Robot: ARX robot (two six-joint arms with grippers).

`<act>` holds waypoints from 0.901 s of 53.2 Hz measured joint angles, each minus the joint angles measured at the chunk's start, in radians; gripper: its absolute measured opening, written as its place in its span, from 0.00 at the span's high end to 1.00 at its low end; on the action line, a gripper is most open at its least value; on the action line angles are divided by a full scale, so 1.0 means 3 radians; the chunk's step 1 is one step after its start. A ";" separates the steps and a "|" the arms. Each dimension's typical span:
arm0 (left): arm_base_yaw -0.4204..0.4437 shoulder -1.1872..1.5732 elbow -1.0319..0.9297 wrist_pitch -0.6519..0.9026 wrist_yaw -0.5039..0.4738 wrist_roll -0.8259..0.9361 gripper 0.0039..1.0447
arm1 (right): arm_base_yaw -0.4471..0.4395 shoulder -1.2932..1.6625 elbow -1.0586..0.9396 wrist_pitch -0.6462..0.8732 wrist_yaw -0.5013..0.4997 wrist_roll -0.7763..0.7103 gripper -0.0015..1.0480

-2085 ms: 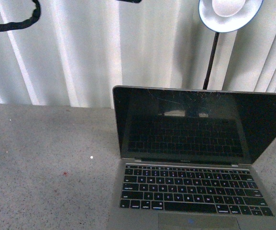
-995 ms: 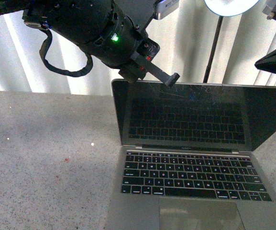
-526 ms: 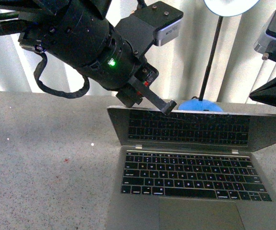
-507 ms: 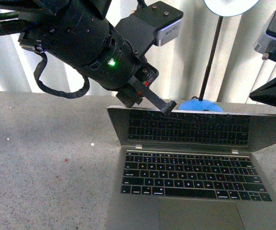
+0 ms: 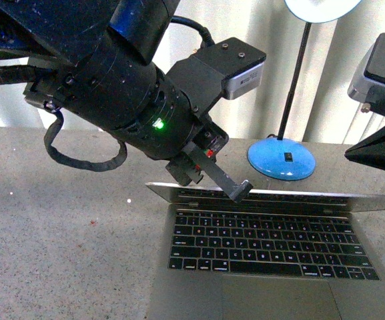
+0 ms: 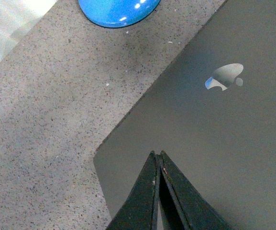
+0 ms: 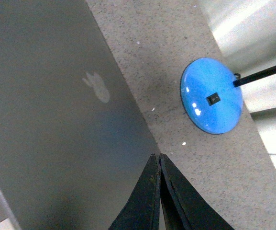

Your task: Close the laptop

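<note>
Both clenched: left tool (image 5: 241,191) on laptop (image 5: 265,248) lid, right tool (image 7: 157,158) nearby; blue lamp base (image 5: 282,160) behind.

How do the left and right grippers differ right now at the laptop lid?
The left gripper rests on the top edge of the laptop lid; the right gripper hangs higher, apparently not touching it. The left arm fills much of the front view; the right shows only at its edge. Both grippers are shut.

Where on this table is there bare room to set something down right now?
The bare table left of the laptop is free. Behind the lid it is crowded: the blue lamp base sits there, with the left gripper at the lid edge and the right gripper beside.
</note>
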 joint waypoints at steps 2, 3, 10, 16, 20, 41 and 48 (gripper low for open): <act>0.0000 -0.0004 0.0000 0.0000 0.0001 0.0000 0.97 | 0.0004 0.0001 -0.0048 0.0017 -0.0009 -0.0003 0.97; -0.0001 -0.0004 0.0000 0.0000 0.0001 0.0000 0.97 | 0.0006 0.0001 -0.0071 0.0023 -0.0009 -0.0005 0.97; -0.0010 -0.0005 0.0000 0.0001 0.0013 -0.0011 0.97 | 0.0024 0.0011 -0.0158 0.0034 -0.0020 -0.0011 0.97; -0.0027 -0.0005 -0.0004 0.0004 0.0032 -0.0039 0.97 | 0.0028 0.0017 -0.0172 0.0033 -0.0022 -0.0014 0.97; -0.0043 -0.0005 -0.0020 0.0017 0.0046 -0.0061 0.97 | 0.0028 0.0022 -0.0175 0.0031 -0.0022 -0.0024 0.97; -0.0122 -0.0005 -0.0210 0.0061 0.0136 -0.0173 0.97 | 0.0011 0.0179 -0.0197 -0.0028 -0.0019 -0.0136 0.97; -0.0128 -0.0004 -0.0261 0.0095 0.0156 -0.0200 0.97 | 0.0001 0.0230 -0.0200 -0.0041 -0.0018 -0.0189 0.97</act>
